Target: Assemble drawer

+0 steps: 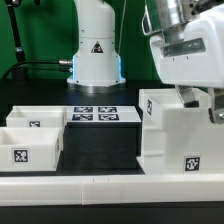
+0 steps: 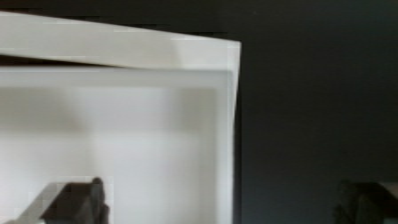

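Note:
The drawer's tall white housing (image 1: pixel 165 128) stands at the exterior view's right, with a tag on its front. Two shallow white trays (image 1: pixel 30 135) sit one behind the other at the exterior view's left, one showing a tag. My gripper (image 1: pixel 200 100) hangs low over the housing's top far-right part. In the wrist view the gripper (image 2: pixel 222 205) is open. One finger (image 2: pixel 71 202) is over the white housing (image 2: pixel 125 120). The other finger is faint over the dark table beyond the housing's edge. Nothing is held.
The marker board (image 1: pixel 95 113) lies flat in the middle, in front of the robot base (image 1: pixel 95 60). A low white rail (image 1: pixel 100 188) runs along the front edge. Black table shows between the trays and the housing.

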Available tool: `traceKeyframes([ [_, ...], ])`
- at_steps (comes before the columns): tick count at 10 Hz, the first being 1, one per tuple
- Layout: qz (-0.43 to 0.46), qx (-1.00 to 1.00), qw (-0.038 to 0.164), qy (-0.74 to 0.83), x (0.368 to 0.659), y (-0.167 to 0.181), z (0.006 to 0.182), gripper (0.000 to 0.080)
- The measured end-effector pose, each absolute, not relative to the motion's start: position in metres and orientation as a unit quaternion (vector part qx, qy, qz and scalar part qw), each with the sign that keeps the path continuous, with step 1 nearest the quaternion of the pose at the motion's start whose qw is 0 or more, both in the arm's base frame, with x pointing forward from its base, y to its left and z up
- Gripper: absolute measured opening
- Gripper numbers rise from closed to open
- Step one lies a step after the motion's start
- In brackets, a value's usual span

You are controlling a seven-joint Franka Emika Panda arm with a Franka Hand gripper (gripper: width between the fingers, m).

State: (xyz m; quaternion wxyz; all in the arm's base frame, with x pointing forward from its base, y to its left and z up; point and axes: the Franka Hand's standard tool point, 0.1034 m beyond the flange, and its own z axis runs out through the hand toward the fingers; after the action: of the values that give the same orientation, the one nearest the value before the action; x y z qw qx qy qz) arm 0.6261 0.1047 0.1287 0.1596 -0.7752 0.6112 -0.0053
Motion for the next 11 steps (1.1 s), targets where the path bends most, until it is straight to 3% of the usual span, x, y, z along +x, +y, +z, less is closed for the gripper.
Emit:
traceKeyframes([
  [2,-0.018,-0.804,0.160,0.572,0.597,0.091,0.145,0.0649],
  [5,-0.022,-0.806,0.162,0.568,0.593,0.089,0.144,0.0649],
  [11,-0.060,-0.974,0.115,0.188,0.557,0.018,0.145,0.0649],
])
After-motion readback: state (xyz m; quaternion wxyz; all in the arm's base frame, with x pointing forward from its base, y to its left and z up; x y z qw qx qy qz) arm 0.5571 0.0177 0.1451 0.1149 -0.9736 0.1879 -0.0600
